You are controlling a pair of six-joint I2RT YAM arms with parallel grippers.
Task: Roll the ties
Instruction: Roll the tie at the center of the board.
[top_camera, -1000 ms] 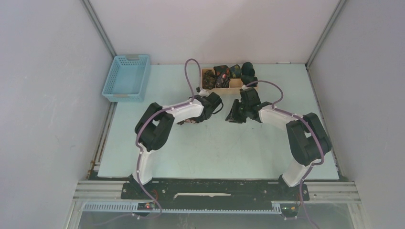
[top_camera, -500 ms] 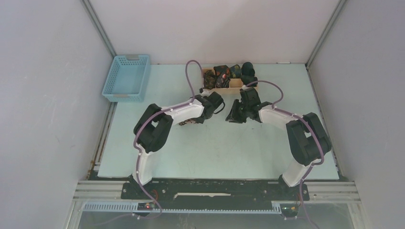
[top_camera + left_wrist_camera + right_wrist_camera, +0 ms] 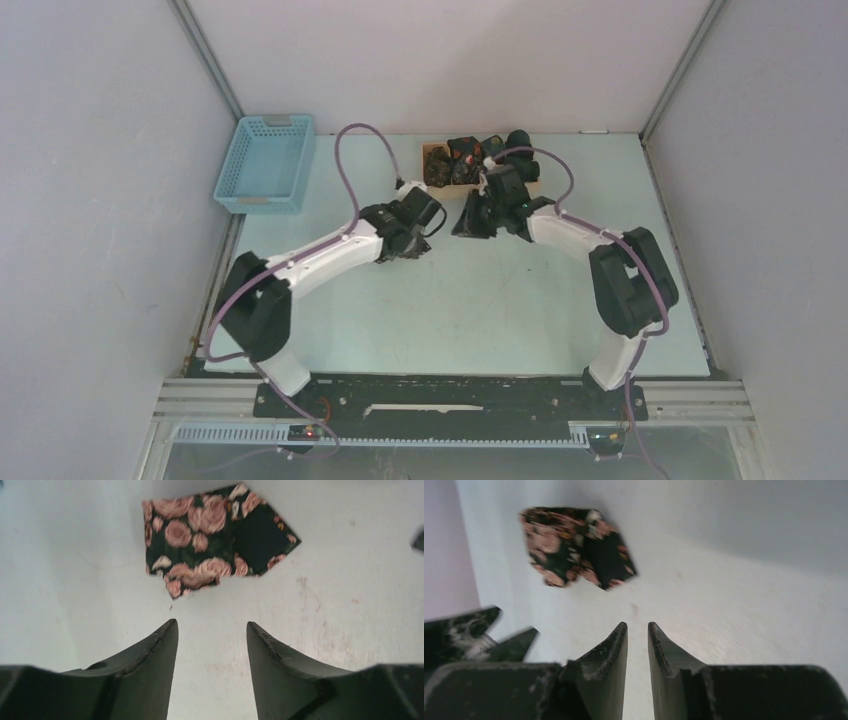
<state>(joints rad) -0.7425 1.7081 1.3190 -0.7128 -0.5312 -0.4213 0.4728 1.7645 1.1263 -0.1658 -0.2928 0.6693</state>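
Rose tie lying folded flat ahead of left end effector, gaping wide; right end effector narrow, empty. Remaining, likely: rolling it, then joining the rolls beyond.

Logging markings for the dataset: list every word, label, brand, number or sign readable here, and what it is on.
None readable in any view.
The rose-print tie shows only its floral pattern, no label.
The blue basket, the rolled ties at the far edge and the table carry no legible markings.
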